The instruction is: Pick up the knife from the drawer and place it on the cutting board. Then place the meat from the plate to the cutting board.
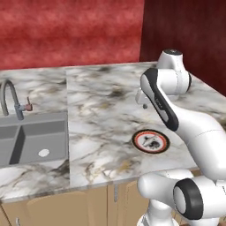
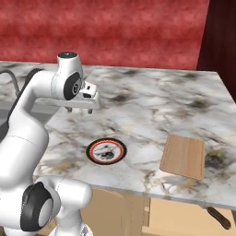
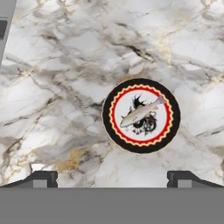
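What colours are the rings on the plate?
The plate has a black outer rim, a red-orange ring and a white centre, clearest in the hand view.

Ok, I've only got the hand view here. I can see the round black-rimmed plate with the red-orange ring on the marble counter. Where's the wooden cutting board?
Observer: The flat light-brown wooden cutting board lies bare near the counter's front edge, to the arm's right of the plate and apart from it.
Operator: And the tool I fetch first?
Observer: The slim dark-brown knife lies in the open light tan wooden drawer, below the counter's edge and under the board's right end.
Operator: How's the hand placed?
Observer: The open gripper hangs well above the counter, clear of the plate, holding nothing.
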Robot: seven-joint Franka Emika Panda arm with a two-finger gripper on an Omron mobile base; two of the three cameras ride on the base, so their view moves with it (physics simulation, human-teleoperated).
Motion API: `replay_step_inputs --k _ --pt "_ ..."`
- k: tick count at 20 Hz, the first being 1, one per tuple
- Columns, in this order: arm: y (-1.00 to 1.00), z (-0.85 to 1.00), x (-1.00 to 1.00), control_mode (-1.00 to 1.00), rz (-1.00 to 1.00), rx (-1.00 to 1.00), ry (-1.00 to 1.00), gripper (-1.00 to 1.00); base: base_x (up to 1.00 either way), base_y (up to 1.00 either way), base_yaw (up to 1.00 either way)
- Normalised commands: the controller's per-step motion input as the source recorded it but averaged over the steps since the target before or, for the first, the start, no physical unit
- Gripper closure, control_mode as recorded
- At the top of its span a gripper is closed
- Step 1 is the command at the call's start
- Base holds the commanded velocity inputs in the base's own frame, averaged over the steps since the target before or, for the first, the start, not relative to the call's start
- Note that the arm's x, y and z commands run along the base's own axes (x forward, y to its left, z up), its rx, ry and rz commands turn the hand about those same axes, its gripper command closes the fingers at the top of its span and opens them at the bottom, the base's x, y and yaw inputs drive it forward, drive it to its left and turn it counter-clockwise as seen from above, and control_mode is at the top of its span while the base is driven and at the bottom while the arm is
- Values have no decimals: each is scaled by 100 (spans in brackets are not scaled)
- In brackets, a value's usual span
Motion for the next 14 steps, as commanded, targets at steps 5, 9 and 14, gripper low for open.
replay_step_inputs --k 5,9,14 --pt "0 0 0 100 0 0 0 -100 16 3 -12" --pt "0 0 0 100 0 0 0 -100 14 15 -5" --pt "0 0 0 100 0 0 0 -100 0 0 0"
